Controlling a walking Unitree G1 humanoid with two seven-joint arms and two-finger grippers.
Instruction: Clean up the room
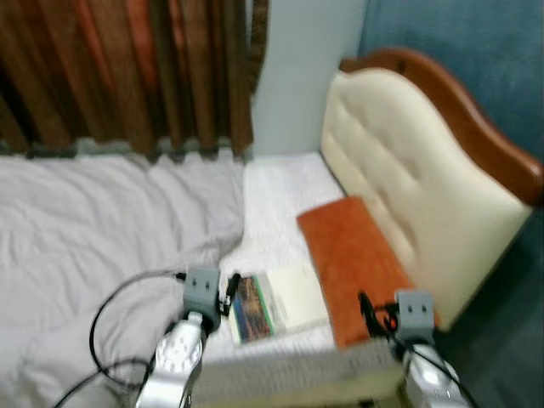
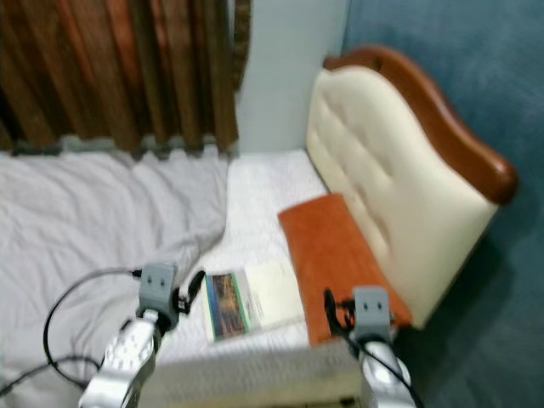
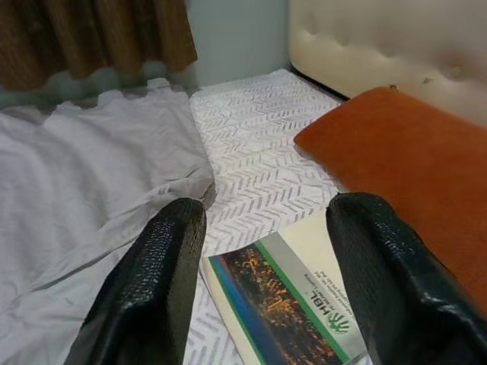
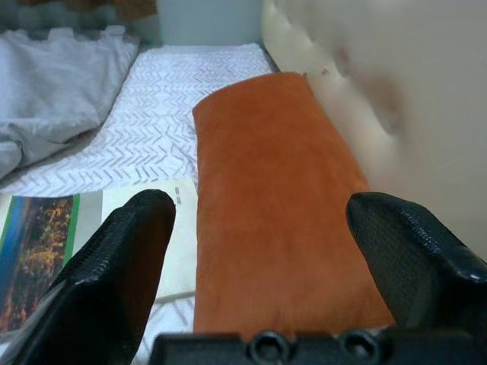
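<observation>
Booklet [image 3: 293, 304] cover: "HBL" logo; rest unreadable.

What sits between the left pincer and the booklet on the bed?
Nothing visible. The left pincer is open to the left of the booklet, which lies flat on the patterned sheet beside the orange pillow.

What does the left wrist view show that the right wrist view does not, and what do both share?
Left wrist view: the brown pleated curtain, and the open left pincer near the booklet.

Right wrist view: the open right pincer facing the pillow's near end.

Shared: the rust-orange rectangular pillow, the booklet with a green-striped landscape cover, the crumpled grey blanket, the white patterned mattress, and the cream tufted headboard.
</observation>
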